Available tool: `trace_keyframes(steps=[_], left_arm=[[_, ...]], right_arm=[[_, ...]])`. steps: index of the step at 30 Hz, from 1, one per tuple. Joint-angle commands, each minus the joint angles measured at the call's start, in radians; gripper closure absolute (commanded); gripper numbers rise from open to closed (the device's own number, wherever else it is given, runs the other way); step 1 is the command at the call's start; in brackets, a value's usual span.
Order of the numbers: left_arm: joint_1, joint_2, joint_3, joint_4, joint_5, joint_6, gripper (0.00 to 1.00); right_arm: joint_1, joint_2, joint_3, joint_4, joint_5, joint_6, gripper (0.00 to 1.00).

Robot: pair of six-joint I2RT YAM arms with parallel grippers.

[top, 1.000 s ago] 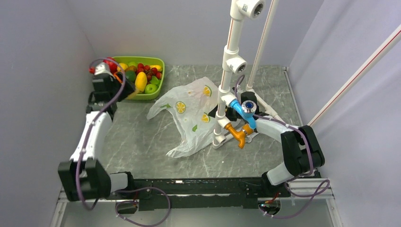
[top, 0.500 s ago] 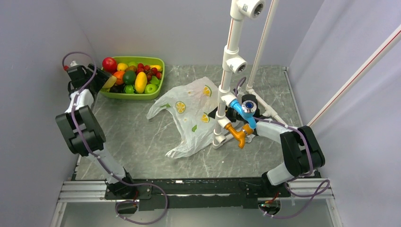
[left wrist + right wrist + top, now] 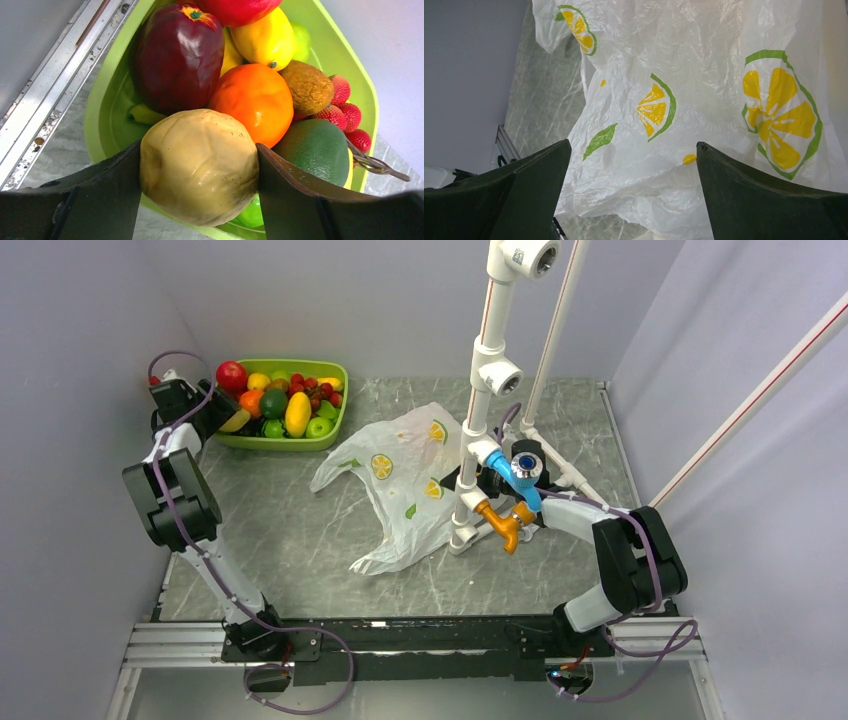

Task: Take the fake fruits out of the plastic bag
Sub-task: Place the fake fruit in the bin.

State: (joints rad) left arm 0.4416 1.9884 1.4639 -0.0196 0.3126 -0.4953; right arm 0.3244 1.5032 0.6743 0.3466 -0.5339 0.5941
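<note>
Broadly, the marbled table (image 3: 300, 540) fills the middle of the top view, with a white pipe frame (image 3: 480, 390) standing right of centre. The plastic bag (image 3: 405, 485) lies crumpled and limp at the centre, against the foot of that frame. No bulge shows in it from above or in the right wrist view, though a fruit hidden in its folds cannot be ruled out.

At upper left sits the lime-green tray (image 3: 335, 375), heaped with fruit, among them a bright red apple (image 3: 231, 374), a dark maroon apple (image 3: 177, 55) and an orange (image 3: 252, 100).

The left gripper (image 3: 200, 170) is at the tray's left end, its jaws spread fairly wide and pressed on both sides of the dull yellow round fruit (image 3: 195, 150), which hangs over the tray's rim above the pile. The right gripper (image 3: 631, 150) hovers over the bag with jaws fully apart and nothing between them.

The task looks nearly done. The held fruit is out of the bag and only needs letting go. After that, what remains is a check that the bag is empty.
</note>
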Motion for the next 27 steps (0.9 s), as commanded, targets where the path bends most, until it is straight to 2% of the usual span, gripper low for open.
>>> trace_keyframes(steps=[1, 3, 5, 11, 16, 22, 24, 27], left_arm=[[0.0, 0.001, 0.061, -0.038, -0.025, 0.079, 0.2], [-0.001, -0.018, 0.054, -0.049, -0.045, 0.095, 0.07], [0.0, -0.046, 0.044, -0.047, -0.062, 0.112, 0.01], [-0.001, -0.097, 0.084, -0.092, -0.121, 0.125, 0.01], [-0.003, -0.199, 0.038, -0.106, -0.233, 0.146, 0.01], [-0.022, -0.296, 0.042, -0.245, -0.347, 0.124, 0.01], [-0.036, -0.359, -0.009, -0.28, -0.316, 0.107, 0.01], [-0.072, -0.512, -0.202, -0.211, -0.181, 0.075, 0.06]], right_arm=[[0.002, -0.042, -0.004, 0.069, -0.016, -0.007, 0.01], [0.001, -0.039, -0.009, 0.087, -0.029, 0.0, 0.01], [0.001, -0.041, -0.011, 0.084, -0.032, -0.004, 0.01], [0.002, -0.059, -0.014, 0.082, -0.024, -0.006, 0.01], [0.001, -0.066, -0.015, 0.064, -0.017, -0.019, 0.01], [0.002, -0.063, -0.022, 0.096, -0.038, 0.004, 0.01], [0.002, -0.054, -0.022, 0.099, -0.047, 0.008, 0.01], [0.002, -0.049, -0.017, 0.078, -0.029, 0.003, 0.01]])
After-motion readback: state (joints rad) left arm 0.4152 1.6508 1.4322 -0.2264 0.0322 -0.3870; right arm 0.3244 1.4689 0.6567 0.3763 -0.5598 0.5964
